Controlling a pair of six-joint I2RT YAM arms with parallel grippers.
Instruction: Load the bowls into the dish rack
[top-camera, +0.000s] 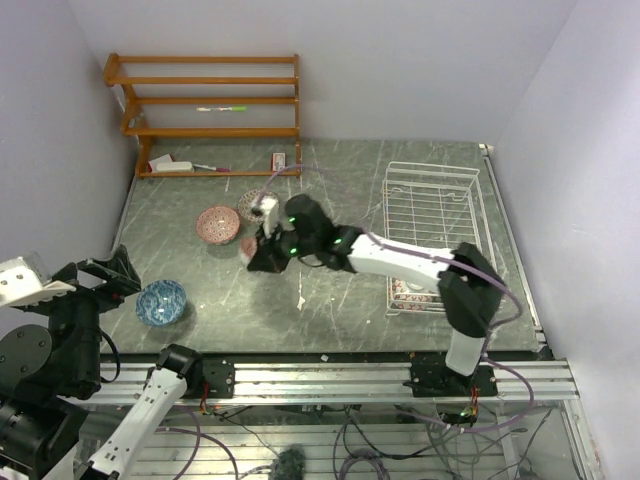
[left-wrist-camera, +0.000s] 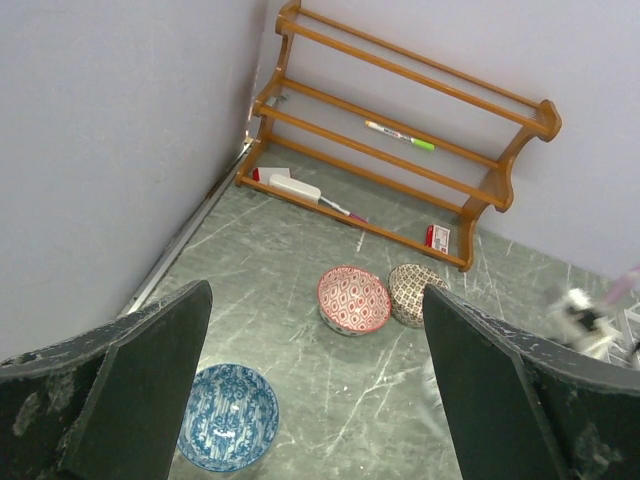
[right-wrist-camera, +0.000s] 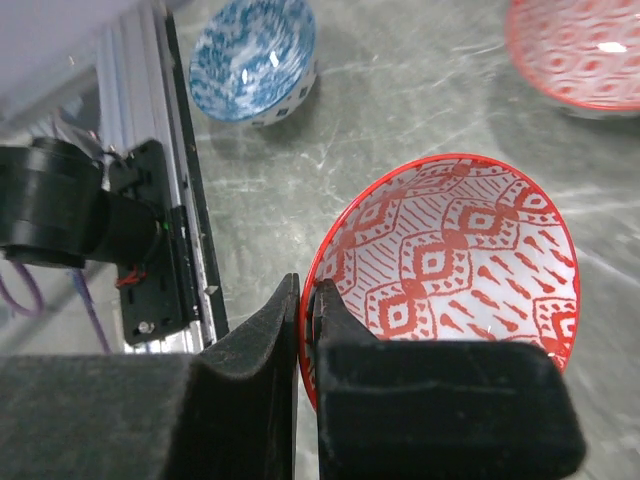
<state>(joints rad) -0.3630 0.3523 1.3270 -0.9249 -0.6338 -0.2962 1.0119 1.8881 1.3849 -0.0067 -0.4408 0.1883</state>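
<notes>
Orange wooden shelf (top-camera: 215, 131), green-capped marker (left-wrist-camera: 400, 136) on it, white block (left-wrist-camera: 294, 188), perhaps an eraser, marbled table (top-camera: 340, 180)

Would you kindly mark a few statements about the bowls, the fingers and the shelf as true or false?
1. The right fingers are shut on the rim of a red bowl. True.
2. The left fingers grip the blue bowl. False: they stand open and empty, and the bowl sits on the table.
3. The green marker lies on the table. False: it lies on the wooden shelf.
4. A second red bowl and a brown bowl sit next to each other. True.
</notes>
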